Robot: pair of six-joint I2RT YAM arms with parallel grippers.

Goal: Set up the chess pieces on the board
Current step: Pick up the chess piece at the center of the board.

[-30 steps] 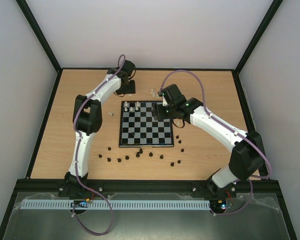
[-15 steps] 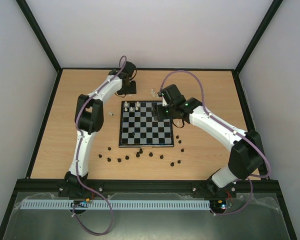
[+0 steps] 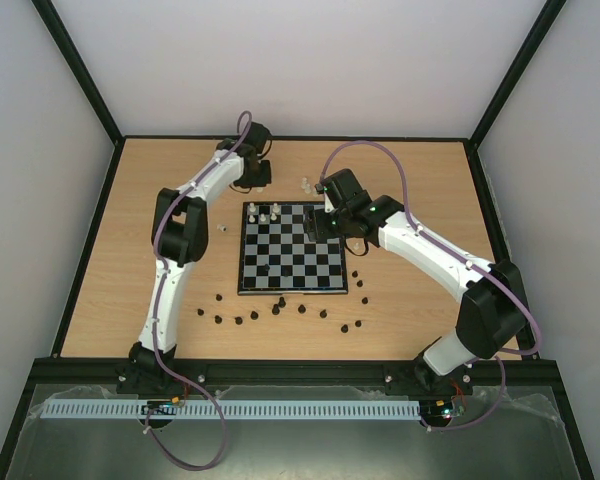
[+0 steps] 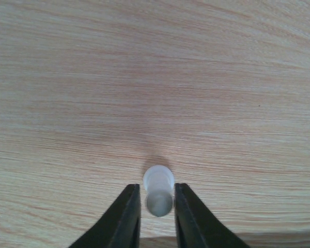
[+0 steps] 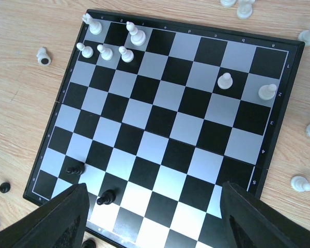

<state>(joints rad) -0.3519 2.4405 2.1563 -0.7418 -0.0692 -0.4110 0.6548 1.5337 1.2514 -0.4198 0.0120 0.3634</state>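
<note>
the board [image 3: 292, 262] lies mid counter [image 3: 420, 180]. a cluster of pieces [image 3: 263, 213] stands on its far left squares, two more pieces [image 5: 225, 80] near its far right corner. a row of pieces [image 3: 280, 310] sits on the counter in front, a lone piece [image 3: 221, 228] to the left. behind the board's far left corner, the left gripper [image 4: 157, 190] has one piece [image 4: 158, 178] between its fingers.

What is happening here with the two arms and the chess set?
The left gripper has its fingers on either side of a white piece on the table beyond the board; whether it grips is unclear. The right gripper hangs open and empty over the board, which holds only a few pieces. Most black pieces are on the table nearby.
</note>
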